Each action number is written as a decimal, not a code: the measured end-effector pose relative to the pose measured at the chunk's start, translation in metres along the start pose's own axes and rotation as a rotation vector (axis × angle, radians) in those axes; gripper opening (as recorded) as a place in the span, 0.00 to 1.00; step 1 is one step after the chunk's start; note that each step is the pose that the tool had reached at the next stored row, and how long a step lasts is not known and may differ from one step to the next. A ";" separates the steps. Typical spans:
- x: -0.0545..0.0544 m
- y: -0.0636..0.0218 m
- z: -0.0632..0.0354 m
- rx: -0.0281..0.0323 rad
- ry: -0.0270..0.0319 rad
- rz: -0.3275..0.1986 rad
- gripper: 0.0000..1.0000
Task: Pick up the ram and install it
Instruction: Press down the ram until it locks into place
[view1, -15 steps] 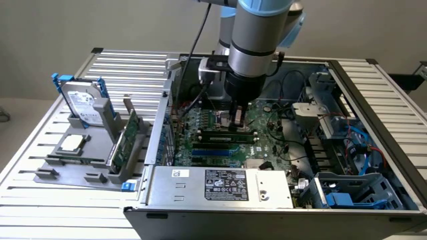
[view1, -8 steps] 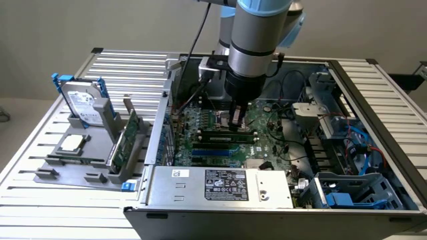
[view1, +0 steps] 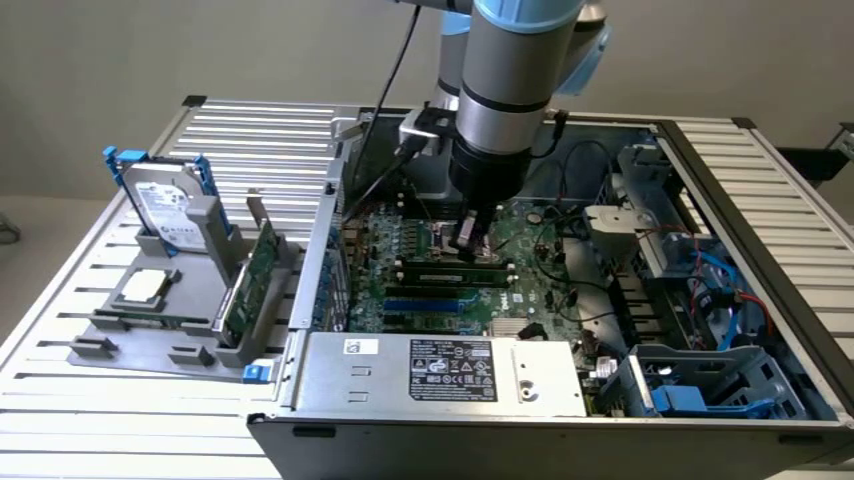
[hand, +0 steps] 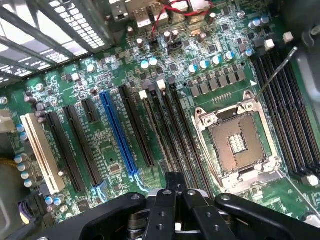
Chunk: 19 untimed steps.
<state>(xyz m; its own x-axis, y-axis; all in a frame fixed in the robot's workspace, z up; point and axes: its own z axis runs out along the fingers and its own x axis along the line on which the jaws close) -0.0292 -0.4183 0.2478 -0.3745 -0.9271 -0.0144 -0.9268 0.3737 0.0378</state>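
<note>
We see an open computer case (view1: 561, 400) lying on a slatted tabletop (view1: 254, 130), the circuit board (view1: 441, 290) flat inside it. The claw (view1: 467, 240) hangs over the board's long slots (hand: 170, 135), beside the processor socket (hand: 240, 145). To the exterior view's left of the case, a holder (view1: 147, 340) carries a hard drive (view1: 167, 205), an expansion card (view1: 247, 290) and a processor chip (view1: 144, 287).
</note>
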 end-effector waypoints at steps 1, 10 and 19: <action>0.000 0.0000 0.0000 0.0002 -0.0006 0.016 0.11; 0.000 0.0000 0.0001 0.0026 -0.0053 0.161 0.11; 0.000 0.0000 0.0003 0.0053 -0.0092 0.302 0.11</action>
<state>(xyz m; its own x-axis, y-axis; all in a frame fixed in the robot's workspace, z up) -0.0292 -0.4183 0.2475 -0.6332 -0.7739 -0.0124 -0.7737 0.6324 0.0365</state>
